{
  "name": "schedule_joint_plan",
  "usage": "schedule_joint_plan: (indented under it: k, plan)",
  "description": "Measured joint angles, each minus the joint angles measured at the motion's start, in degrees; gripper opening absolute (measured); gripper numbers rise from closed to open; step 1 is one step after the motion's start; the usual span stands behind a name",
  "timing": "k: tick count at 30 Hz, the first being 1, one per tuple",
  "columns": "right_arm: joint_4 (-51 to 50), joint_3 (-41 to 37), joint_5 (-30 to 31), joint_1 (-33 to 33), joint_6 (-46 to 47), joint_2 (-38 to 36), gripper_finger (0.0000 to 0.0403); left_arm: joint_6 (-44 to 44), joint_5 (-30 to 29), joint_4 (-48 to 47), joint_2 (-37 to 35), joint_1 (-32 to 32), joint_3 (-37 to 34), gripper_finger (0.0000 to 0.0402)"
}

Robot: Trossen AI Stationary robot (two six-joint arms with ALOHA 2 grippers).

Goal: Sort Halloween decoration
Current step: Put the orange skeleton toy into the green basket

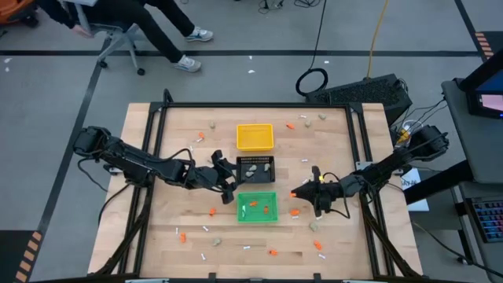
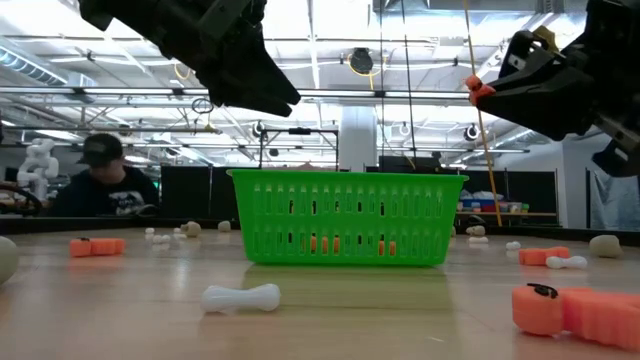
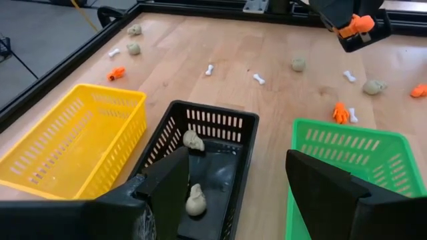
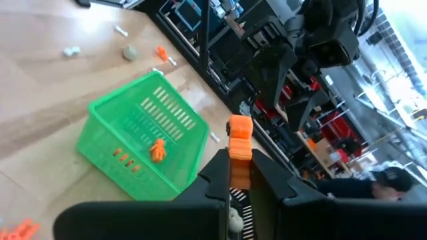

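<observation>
An orange piece (image 4: pixel 239 137) is being gripped by the clenched right gripper (image 1: pixel 300 192), held above the table (image 1: pixel 338 157) just beside the green tray (image 1: pixel 258 207), presumably so that it can be dropped in with the orange bits (image 4: pixel 157 151) already lying there. The left gripper (image 1: pixel 226 175) is being held released and empty between the green tray and the black tray (image 1: pixel 255 167), apparently free for the next pick. Three beige-grey lumps (image 3: pixel 194 199) are being held in the black tray; the yellow tray (image 1: pixel 255 136), nearer the far edge, is being shown with nothing visible inside. The remaining decoration, including white sticks (image 2: pixel 240 297), is being left scattered across the table, mostly toward the near edge and the far corners.
</observation>
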Motion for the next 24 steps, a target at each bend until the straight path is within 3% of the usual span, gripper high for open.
schedule_joint_plan:
  k: [12, 24]
  plan:
    - [0.0, 0.0, 0.0, 0.0, -0.1, 0.0, 0.0018, 0.0, 0.0, -0.1, 0.5, 0.0, 0.0, 0.0248]
    - [0.0, 0.0, 0.0, 0.0, 12.1, 0.0, 0.0018, 0.0, 0.0, 0.1, 0.4, -0.1, 0.0, 0.0248]
